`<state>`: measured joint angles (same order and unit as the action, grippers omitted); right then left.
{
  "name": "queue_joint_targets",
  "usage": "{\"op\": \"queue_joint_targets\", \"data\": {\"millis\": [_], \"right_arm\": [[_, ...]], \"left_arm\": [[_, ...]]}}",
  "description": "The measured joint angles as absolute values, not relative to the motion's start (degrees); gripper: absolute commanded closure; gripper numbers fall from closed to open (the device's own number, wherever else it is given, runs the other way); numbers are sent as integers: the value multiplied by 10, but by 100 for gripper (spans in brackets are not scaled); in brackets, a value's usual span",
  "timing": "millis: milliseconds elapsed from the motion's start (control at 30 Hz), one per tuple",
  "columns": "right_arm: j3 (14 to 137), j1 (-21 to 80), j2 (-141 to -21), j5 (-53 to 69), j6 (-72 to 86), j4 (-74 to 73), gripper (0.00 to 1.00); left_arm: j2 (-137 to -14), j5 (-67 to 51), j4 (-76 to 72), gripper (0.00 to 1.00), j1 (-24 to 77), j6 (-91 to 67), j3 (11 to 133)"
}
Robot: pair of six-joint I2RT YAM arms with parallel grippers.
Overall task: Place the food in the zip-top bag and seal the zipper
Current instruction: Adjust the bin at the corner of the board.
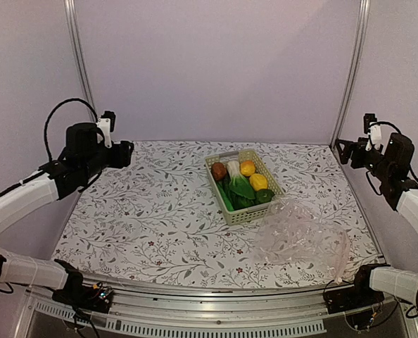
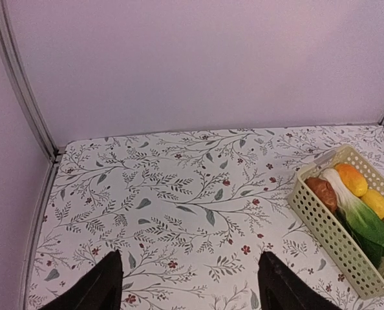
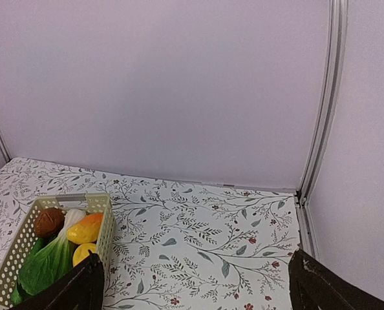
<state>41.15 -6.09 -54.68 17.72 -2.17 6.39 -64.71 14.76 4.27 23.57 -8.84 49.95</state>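
The food (image 1: pixel 241 184) lies in a pale green lattice basket (image 1: pixel 255 213) at mid-table: a brown piece, bok choy, yellow and orange pieces, green cucumbers. It also shows in the left wrist view (image 2: pixel 353 206) and the right wrist view (image 3: pixel 59 242). The clear crinkly zip-top bag (image 1: pixel 300 236) lies flat, right of and nearer than the basket, its pinkish zipper (image 1: pixel 345 253) along the right edge. My left gripper (image 1: pixel 127 153) is open and empty, raised at the far left (image 2: pixel 191 284). My right gripper (image 1: pixel 344 150) is open and empty, raised at the far right (image 3: pixel 195 284).
The flowered tablecloth (image 1: pixel 160 211) covers the table. Metal frame posts (image 1: pixel 79 63) stand at the back corners against lilac walls. The basket's near wall (image 2: pixel 331 236) is right of my left fingers.
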Motion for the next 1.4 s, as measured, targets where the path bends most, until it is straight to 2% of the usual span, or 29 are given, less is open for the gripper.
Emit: {"op": "queue_joint_targets", "data": {"millis": [267, 567, 1000, 1133, 1400], "right_arm": [[391, -65, -545, 192, -34, 96, 1], [375, -65, -547, 276, -88, 99, 1], [374, -65, -549, 317, -130, 94, 1], [374, -65, -549, 321, -137, 91, 1], [374, -65, -549, 327, -144, 85, 1]], "left_arm": [[-769, 177, 104, 31, 326, -177, 622], [-975, 206, 201, 31, 437, -305, 784], [-1168, 155, 267, 35, 484, -389, 941], [-1213, 143, 300, 43, 484, -401, 997], [-1237, 130, 349, 67, 483, -413, 1010]]}}
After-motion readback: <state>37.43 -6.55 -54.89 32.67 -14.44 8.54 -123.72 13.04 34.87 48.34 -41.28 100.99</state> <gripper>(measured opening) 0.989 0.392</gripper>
